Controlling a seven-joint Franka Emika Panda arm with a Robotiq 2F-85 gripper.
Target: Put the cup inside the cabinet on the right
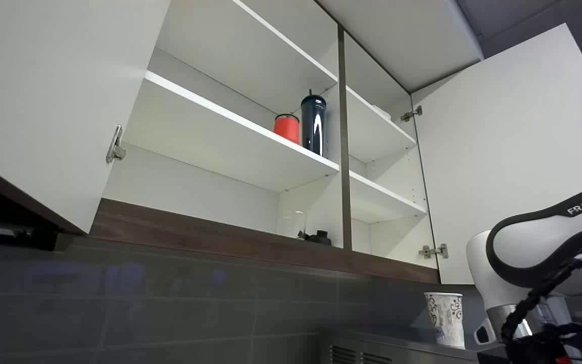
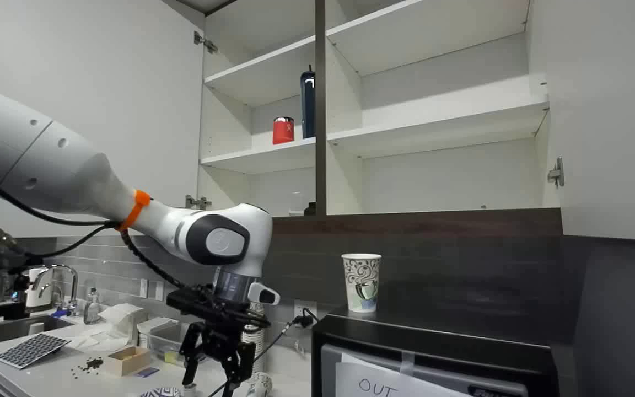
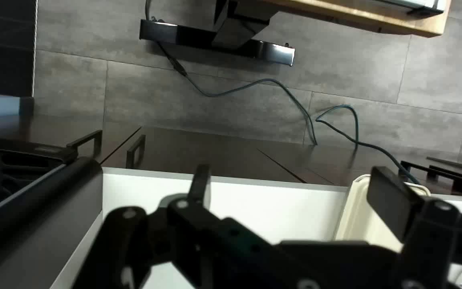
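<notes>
The cup, a whitish paper cup with a grey swirl pattern, stands upright on a black appliance; it also shows in an exterior view. The cabinet is the right-hand white section with white shelves, also seen in an exterior view. Its flat door stands open. My gripper points down over the counter, left of the cup and lower than it, apart from it. In the wrist view my gripper is open, with nothing between the fingers. The cup is not visible in the wrist view.
A red cup and a dark blue bottle stand in the left cabinet section. A whitish object sits on the narrow section's upper shelf. The black appliance bears a paper sign. A cream tray lies on the counter. A cable hangs nearby.
</notes>
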